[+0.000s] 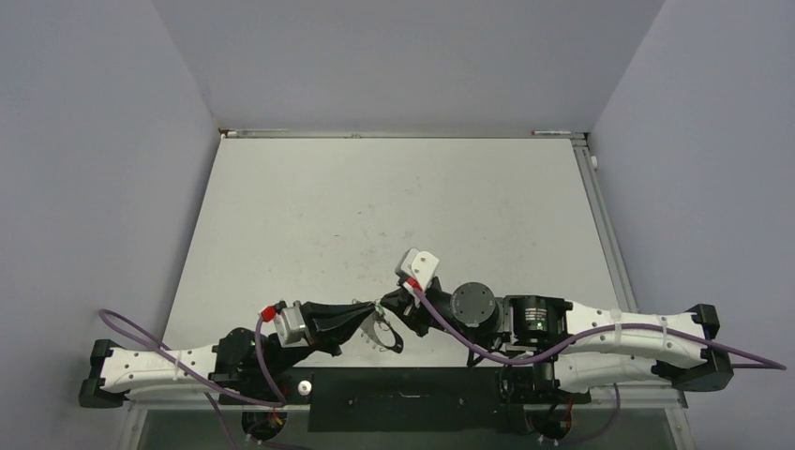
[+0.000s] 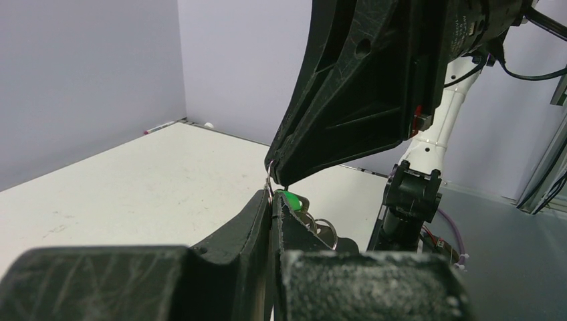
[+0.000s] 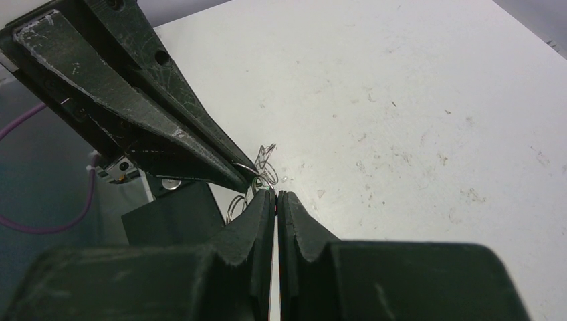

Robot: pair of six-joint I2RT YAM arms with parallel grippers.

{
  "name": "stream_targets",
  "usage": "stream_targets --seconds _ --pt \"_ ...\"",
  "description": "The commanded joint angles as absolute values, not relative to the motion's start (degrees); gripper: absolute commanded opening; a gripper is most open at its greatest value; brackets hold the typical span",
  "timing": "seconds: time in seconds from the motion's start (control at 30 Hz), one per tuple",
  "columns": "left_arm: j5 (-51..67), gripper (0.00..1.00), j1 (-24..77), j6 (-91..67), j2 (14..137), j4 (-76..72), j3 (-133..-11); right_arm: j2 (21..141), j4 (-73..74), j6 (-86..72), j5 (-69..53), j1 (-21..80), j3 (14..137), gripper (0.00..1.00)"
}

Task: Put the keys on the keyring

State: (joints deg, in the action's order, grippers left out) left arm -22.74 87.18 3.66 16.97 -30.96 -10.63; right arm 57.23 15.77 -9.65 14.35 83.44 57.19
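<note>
My left gripper (image 1: pixel 372 316) (image 2: pixel 272 196) is shut on the rim of the grey keyring (image 1: pixel 384 336), held well above the table's near edge. The ring's thin edge shows between its fingers, and small wire loops (image 2: pixel 325 227) hang to the right of them. The tiny green key (image 2: pixel 291 200) sits right behind the left fingertips. My right gripper (image 1: pixel 387 303) (image 3: pixel 275 192) is shut and meets the left gripper tip to tip. Its tips (image 2: pixel 281 179) seem to pinch the keyring's thin wire just above the green key. In the right wrist view the ring's loops (image 3: pixel 266 166) show beside the left gripper's tip (image 3: pixel 249 176).
The white table (image 1: pixel 375 206) stretches away beyond both grippers, with grey walls on three sides. A black mounting plate (image 1: pixel 403 398) lies along the near edge, under the arms. The right arm's base (image 2: pixel 408 200) stands by the near edge, to the right of the grippers.
</note>
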Motion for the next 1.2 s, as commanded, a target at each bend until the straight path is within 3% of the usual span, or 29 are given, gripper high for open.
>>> stream_targets --seconds 0.0,0.57,1.17 --pt "-21.12 0.00 87.18 3.70 16.53 -35.37 -10.74 58.08 12.44 -9.91 13.71 81.35 56.91 0.05" --pt "-16.60 0.00 87.18 5.55 14.72 -36.65 -9.68 59.94 12.99 -13.79 6.20 78.18 56.78 0.05" --pt "-17.11 0.00 87.18 6.67 12.83 -37.72 -8.98 59.36 16.30 -19.97 8.51 75.93 55.41 0.05"
